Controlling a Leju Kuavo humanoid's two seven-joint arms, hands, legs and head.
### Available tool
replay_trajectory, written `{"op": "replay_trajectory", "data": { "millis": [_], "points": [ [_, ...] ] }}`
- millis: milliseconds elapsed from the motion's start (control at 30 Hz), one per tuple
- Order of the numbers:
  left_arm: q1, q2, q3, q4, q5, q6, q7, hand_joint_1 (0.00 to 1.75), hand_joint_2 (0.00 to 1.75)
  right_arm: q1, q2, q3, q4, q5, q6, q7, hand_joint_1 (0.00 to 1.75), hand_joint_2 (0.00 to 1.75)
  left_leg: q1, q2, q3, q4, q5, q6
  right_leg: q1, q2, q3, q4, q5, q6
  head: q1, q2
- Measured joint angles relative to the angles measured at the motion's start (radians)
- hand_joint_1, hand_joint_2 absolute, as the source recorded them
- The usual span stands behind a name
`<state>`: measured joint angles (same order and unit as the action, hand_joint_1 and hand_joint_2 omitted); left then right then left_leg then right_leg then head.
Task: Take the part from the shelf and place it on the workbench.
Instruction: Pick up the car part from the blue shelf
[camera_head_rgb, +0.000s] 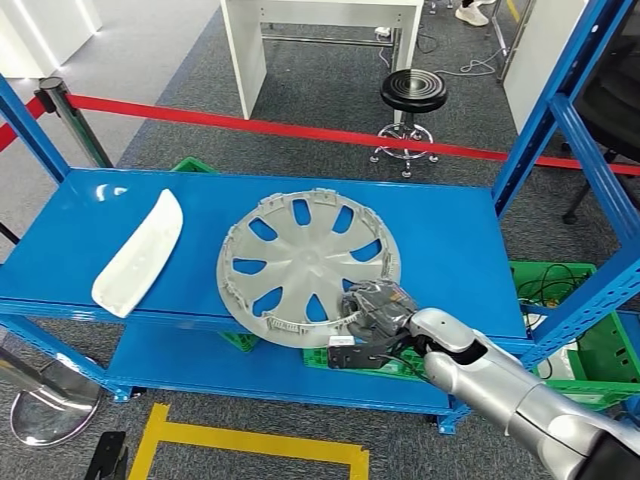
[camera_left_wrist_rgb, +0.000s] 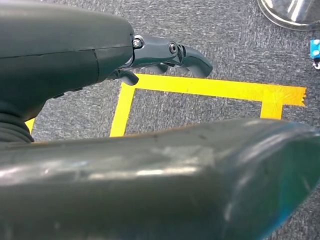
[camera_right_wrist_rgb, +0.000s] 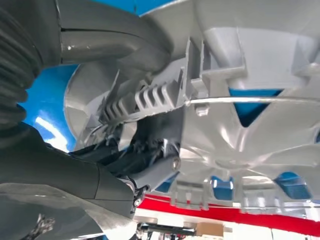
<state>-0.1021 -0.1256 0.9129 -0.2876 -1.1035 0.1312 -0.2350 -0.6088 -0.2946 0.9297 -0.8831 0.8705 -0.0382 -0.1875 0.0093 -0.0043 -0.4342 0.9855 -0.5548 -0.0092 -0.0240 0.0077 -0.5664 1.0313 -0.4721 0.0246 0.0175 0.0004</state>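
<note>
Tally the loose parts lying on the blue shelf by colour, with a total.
Grey: 1, the wheel cover, its near rim held by the right hand.
White: 1, the curved trim panel, lying apart from the cover toward the shelf's left end.
Total: 2 parts on the blue shelf.

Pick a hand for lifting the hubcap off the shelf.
Right. The right hand already grips the hubcap at its near rim, fingers through the spokes. The left hand hangs over the floor by the yellow tape, holding nothing.
</note>
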Motion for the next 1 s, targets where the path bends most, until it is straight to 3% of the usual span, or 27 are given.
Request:
{"op": "replay_trajectory", "data": {
  "millis": [433,1000],
  "points": [
    [0.012,0.0,-0.02,0.0,0.035,0.0,0.0,0.0,0.0,0.032,0.006,-0.041,-0.025,0.01,-0.063,0.028,1.75,1.75,0.0,0.0,-0.002,0.0,0.0,0.0,0.0,-0.001,-0.001,-0.001,0.0,0.0,0.0,0.0],
    [0.047,-0.003,-0.049,-0.013,0.112,0.004,-0.02,0.0,0.0,0.29,0.031,-0.316,-0.456,0.016,-0.257,0.057,1.75,1.75,0.0,-0.002,-0.019,0.0,0.0,0.0,0.0,-0.004,-0.016,-0.001,-0.001,0.0,0.0,0.0]
  ]
}}
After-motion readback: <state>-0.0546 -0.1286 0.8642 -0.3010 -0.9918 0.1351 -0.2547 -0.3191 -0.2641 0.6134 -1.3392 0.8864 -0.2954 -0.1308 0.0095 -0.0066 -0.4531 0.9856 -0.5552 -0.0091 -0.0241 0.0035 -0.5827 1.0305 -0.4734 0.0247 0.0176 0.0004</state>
